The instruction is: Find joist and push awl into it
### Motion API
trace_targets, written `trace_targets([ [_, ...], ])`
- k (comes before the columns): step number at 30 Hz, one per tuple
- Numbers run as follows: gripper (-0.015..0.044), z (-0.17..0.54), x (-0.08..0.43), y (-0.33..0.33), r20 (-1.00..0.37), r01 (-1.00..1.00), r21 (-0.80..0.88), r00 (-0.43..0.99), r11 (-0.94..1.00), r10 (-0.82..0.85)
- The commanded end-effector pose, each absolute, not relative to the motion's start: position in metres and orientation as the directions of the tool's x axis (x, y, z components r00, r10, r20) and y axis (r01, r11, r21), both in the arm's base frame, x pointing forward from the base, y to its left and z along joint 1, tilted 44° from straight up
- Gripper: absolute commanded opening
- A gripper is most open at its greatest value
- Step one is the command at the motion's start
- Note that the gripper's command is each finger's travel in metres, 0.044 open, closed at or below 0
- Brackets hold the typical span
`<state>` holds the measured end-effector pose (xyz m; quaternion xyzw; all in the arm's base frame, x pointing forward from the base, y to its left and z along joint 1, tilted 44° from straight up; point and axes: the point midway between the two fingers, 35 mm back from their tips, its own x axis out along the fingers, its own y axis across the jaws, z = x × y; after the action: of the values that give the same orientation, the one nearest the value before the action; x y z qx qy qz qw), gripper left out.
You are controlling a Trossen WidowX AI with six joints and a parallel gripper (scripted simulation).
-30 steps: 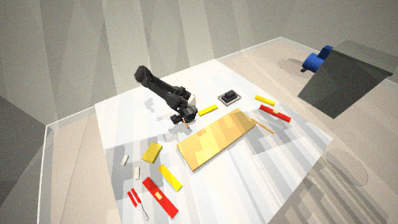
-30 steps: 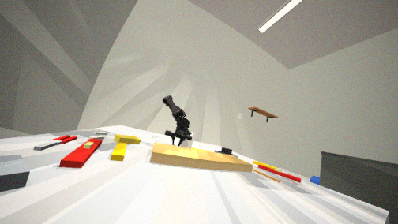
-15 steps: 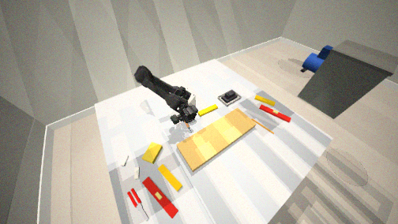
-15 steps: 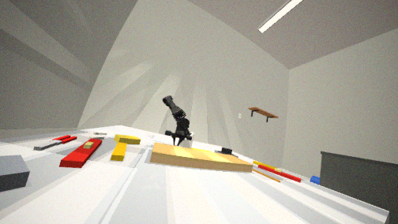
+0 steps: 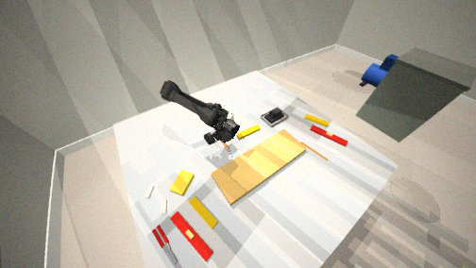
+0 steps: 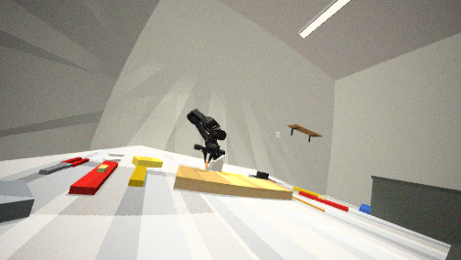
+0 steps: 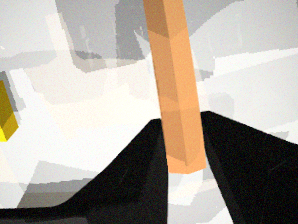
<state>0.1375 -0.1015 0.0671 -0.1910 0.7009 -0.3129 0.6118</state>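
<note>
My gripper [image 5: 224,142] [image 6: 207,160] [image 7: 180,125] is shut on the orange handle of the awl [image 5: 227,146] [image 6: 206,166] [image 7: 177,75], near the handle's end. The fingers touch both sides of the handle. Whether the awl is clear of the table is hard to tell, and its metal tip is not clearly visible. The gripper is behind the left part of the wooden floor panel [image 5: 264,162] [image 6: 233,185]. The black stud finder [image 5: 275,113] [image 6: 262,175] sits in the small grey tray [image 5: 272,125], at the back right of the panel.
A yellow bar [image 5: 248,131] lies between gripper and tray. A yellow block [image 5: 182,182], another yellow bar [image 5: 203,212], a red level [image 5: 191,238] and a red-handled tool [image 5: 162,235] lie left of the panel. An orange stick [image 5: 314,151] and second red level [image 5: 321,132] lie right.
</note>
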Motion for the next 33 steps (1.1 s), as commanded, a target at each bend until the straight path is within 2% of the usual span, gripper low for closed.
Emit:
trace_targets([
  [1,0.0000,0.078,0.140,-0.090,-0.743,0.120,-0.668,-0.179,0.735,-0.645],
  [18,0.0000,0.123,0.137,-0.052,-0.729,0.141,-0.683,-0.182,0.716,-0.660],
  [25,0.0000,0.111,0.145,-0.047,-0.798,0.397,-0.570,-0.062,0.719,-0.599],
  [33,0.0000,0.100,0.160,-0.040,-0.849,0.673,-0.309,0.123,0.672,-0.513],
])
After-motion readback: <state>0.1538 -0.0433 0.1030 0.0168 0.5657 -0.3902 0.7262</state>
